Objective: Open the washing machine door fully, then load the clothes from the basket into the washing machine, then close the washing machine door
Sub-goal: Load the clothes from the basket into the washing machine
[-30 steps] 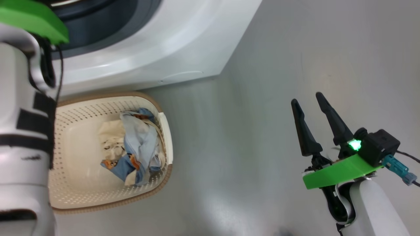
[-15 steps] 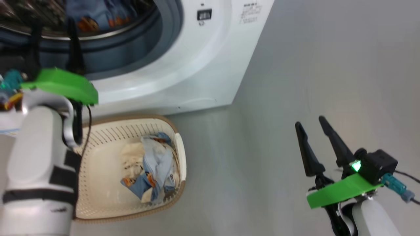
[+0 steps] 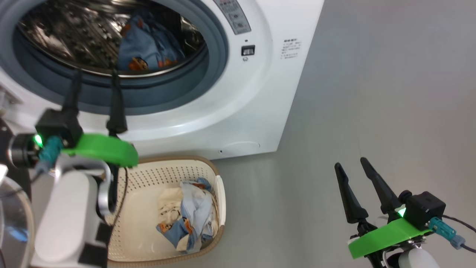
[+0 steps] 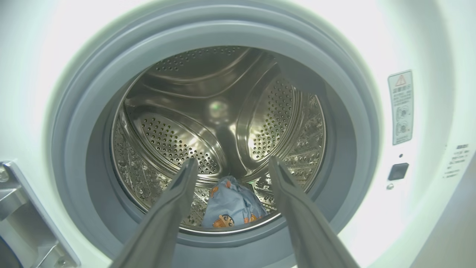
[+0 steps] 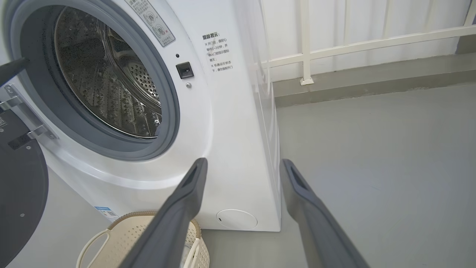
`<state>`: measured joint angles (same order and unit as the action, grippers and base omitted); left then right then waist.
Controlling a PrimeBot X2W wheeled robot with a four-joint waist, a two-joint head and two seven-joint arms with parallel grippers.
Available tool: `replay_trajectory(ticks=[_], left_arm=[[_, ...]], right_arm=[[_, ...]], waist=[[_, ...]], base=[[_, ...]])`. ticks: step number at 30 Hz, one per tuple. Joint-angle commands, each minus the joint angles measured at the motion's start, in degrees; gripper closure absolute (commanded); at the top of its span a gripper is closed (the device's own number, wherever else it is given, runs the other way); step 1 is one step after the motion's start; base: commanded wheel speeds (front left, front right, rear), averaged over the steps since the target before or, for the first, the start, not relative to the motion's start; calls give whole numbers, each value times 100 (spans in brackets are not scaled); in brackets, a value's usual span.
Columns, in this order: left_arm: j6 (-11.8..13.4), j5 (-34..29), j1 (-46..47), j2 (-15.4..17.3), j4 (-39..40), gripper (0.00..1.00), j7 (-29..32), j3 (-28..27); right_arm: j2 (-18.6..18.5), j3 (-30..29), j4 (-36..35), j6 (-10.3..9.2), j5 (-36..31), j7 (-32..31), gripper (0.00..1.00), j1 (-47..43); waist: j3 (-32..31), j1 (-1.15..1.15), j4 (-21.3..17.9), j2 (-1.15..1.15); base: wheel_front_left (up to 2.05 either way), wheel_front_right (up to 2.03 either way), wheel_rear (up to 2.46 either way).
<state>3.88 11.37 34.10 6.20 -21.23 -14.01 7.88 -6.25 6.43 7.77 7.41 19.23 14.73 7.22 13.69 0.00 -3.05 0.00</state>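
Since a second ago the head camera has been tilted upward, so the drum opening is now seen at the upper left of the head view, and the left gripper (image 3: 96,74) has been drawn back out of it. Its fingers are spread with nothing between them and are aimed at the steel drum (image 4: 174,137), where a blue garment with orange print (image 4: 232,204) lies low at the front. The right gripper (image 3: 349,163), likewise spread and empty, is held over bare floor (image 3: 372,93) at the lower right. More clothes (image 3: 189,219) are heaped in the basket (image 3: 221,193) below the washing machine (image 3: 260,93), whose door (image 5: 20,186) is swung wide. These garments are judged light, limp and apt to trail, so a bunched fold atop the heap is best pinched.
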Motion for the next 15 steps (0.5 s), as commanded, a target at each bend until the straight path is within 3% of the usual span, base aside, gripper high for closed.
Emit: replay_trajectory(ticks=[1, 15], left_arm=[[83, -69, -216, 156, 415, 0, 71, -97], [516, -191, -1934, 416, 2223, 0, 491, -180]], right_arm=[[-6, 98, -117, 8, -65, 27, 0, -89], [-6, 107, -76, 8, -62, 27, 0, -389]], waist=[[-191, 0, 95, 0], [-688, 0, 106, 0]], base=[[0, 0, 0], [0, 0, 0]])
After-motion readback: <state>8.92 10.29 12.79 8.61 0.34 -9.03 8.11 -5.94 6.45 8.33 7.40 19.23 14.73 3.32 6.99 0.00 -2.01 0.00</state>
